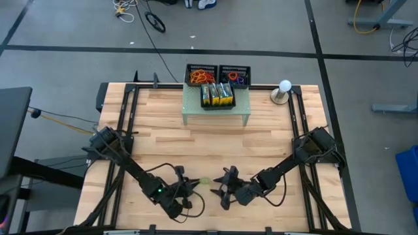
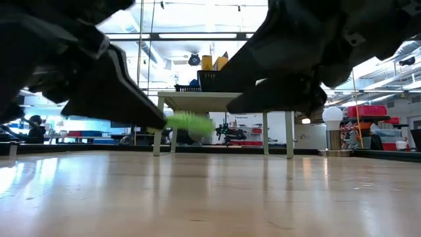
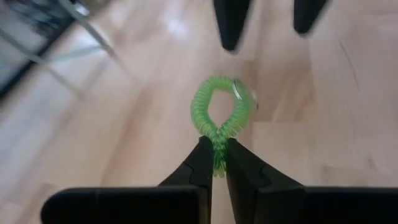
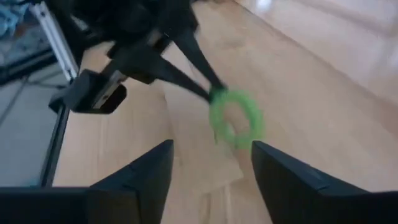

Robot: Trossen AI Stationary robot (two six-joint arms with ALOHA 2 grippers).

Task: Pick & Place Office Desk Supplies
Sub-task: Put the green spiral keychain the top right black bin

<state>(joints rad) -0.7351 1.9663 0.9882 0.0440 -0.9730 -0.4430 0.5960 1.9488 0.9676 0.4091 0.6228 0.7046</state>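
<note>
Two arms low over front of pale wood table (image 1: 157,124). Left gripper (image 3: 214,163) pinches ribbed green coil loop (image 3: 222,115) by its tail, ring pointing away toward right gripper (image 4: 211,163), whose fingers are spread. Crayon boxes (image 1: 217,95) sit on pale green riser (image 1: 217,112) at back.

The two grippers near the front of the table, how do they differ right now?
The left gripper is shut on the green coiled loop, pinching it at one end; the right gripper is open and holds nothing. The left gripper's fingertips nearly meet, while the right gripper's fingers stand wide apart, facing the loop. In the high view the left gripper sits left of the loop and the right gripper right of it. Both are dark and low over the wooden table.
</note>
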